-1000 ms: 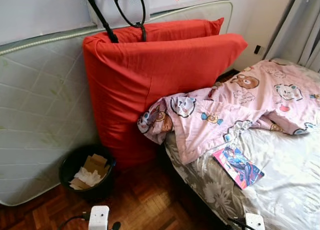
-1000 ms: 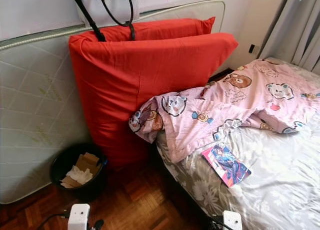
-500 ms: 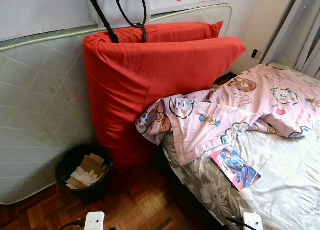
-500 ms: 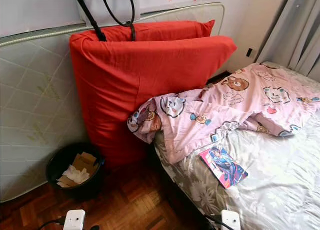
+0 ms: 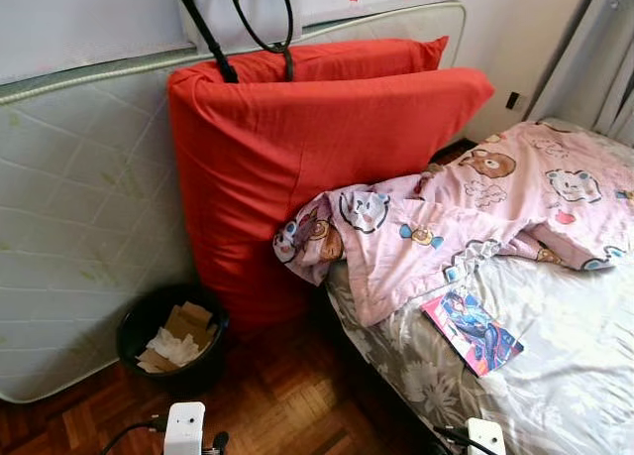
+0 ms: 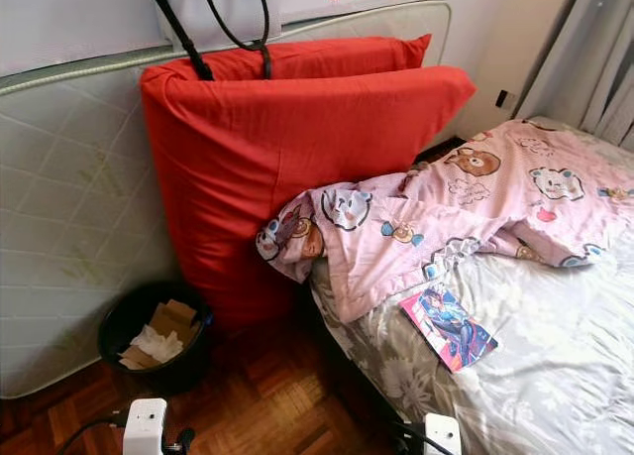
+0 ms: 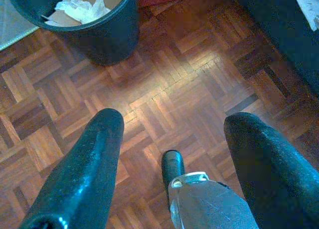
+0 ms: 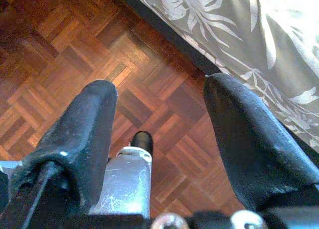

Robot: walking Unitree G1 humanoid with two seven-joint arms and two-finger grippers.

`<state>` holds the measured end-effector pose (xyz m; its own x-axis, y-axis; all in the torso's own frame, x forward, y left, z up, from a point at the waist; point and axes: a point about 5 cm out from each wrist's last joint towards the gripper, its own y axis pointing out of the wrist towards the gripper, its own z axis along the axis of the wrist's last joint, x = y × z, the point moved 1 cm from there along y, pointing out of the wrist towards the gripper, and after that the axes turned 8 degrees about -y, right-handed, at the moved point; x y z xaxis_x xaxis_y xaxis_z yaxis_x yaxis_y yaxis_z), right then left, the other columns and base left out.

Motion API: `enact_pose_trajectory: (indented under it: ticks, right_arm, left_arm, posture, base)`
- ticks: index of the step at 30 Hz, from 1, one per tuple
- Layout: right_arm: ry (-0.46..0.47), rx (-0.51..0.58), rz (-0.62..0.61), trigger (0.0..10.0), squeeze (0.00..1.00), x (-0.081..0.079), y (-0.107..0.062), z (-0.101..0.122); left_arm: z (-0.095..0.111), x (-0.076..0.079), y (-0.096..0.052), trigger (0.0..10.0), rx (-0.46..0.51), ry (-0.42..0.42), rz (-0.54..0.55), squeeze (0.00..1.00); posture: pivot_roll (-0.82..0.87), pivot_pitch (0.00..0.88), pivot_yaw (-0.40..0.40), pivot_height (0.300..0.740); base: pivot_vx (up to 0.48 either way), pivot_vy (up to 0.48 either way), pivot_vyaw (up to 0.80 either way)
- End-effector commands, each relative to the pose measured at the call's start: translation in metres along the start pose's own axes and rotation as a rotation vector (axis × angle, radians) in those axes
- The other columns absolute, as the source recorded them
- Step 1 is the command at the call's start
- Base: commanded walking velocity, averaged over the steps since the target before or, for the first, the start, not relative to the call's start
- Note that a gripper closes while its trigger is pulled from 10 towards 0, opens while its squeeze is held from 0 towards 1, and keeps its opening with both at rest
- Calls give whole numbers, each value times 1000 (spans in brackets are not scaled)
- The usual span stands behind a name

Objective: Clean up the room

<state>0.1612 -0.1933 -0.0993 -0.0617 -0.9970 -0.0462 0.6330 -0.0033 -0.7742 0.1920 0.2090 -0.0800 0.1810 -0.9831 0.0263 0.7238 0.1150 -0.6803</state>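
Now, room: a bedroom with a reddish-brown parquet floor point(image 5: 287, 396) and a pale quilted mattress point(image 5: 79, 207) propped upright against the wall.
Cushions: two big red fabric cushions point(image 5: 317, 148) stand on edge against the mattress, with black bag straps point(image 5: 233, 24) hanging over their top.
Bed: a bed with a grey floral satin cover point(image 5: 555, 376) sits on the robot's right, its near corner just beside the cushions.
Blanket: a crumpled pink blanket printed with cartoon animals point(image 5: 456, 217) lies bunched across the bed; one fold spills over the corner and touches the lower cushion.
Booklet: a thin colourful comic booklet with a blue and red figure on its cover point(image 5: 473, 331) lies flat on the satin cover, just beside the blanket's edge.
Bin: a round black waste bin point(image 5: 170, 338) stands on the floor between the mattress and the cushions, holding crumpled white paper and brown cardboard scraps.
Left gripper point(image 7: 172, 139): held low over bare parquet near the bin, fingers spread apart with nothing between them.
Right gripper point(image 8: 159, 114): low over the floor beside the bed's edge, fingers likewise apart and empty.
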Motion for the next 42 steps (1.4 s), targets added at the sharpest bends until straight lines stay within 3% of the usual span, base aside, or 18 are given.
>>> enact_pose_trajectory:
  ticks: [1, 13, 24, 29, 31, 42]
  right_arm:
    - [14, -16, -13, 10000, 0, 1, -1, -4]
    - [-21, -47, 11, 10000, 0, -2, -2, -9]
    - [-24, -66, 17, 10000, 0, -8, -5, -20]
    - [-25, -68, 20, 10000, 0, -10, -4, -18]
    - [-25, -67, 23, 10000, 0, -10, -3, -16]
    - [-30, -56, 24, 10000, 0, -9, 0, -9]
  left_arm:
    - [-5, -1, -2, 10000, -17, 24, 2, 0]
    - [-18, -5, -7, 10000, -51, 17, 6, 0]
    - [-16, -2, -7, 10000, -35, -13, -17, 0]
    - [-16, 0, -6, 10000, -36, 1, -28, 0]
    - [-14, 0, -6, 10000, -24, 43, -29, 0]
    - [-14, 0, -6, 10000, -33, 24, -22, 0]
  posture:
    - [13, 19, -43, 740]
    - [12, 37, -51, 740]
    - [6, 54, -45, 740]
    - [7, 54, -42, 740]
    - [7, 52, -41, 740]
    - [10, 42, -42, 740]
  base:
    - [0, 0, 0]
    - [0, 0, 0]
    - [0, 0, -740]
    - [0, 0, -756]
    - [0, 0, -756]
    - [0, -128, -693]
